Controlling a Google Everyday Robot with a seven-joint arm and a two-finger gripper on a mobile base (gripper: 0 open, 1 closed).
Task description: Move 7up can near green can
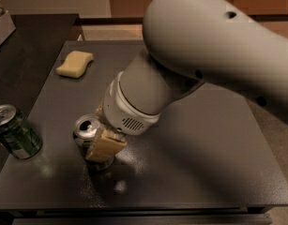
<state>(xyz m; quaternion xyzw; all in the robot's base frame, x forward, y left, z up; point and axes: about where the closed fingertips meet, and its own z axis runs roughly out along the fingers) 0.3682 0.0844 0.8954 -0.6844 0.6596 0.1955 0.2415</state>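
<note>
Standing in the lower left part of the frame is a slim silvery-grey 7up can [86, 127] with a shiny silver top. It is upright on the flat dark grey table [204, 149]. The robot's two-finger gripper [94, 135] is right on it and is closing around it. One tan finger pad [104, 145] is at the side of the 7up can that faces the bottom of the frame. The other finger is mostly hidden behind the can. The round white wrist sits just above and to the right of the can.

The big pale grey robot arm [204, 41] comes in from the upper right and covers much of the middle of the frame.

The shiny bright green can [14, 132] with a silver top is at the far left of the frame, by the left edge of the table. It is apart from the 7up can, with bare table between the two.

A soft yellow sponge [75, 63] with a wavy shape lies on the table in the upper left, well apart from both cans.
</note>
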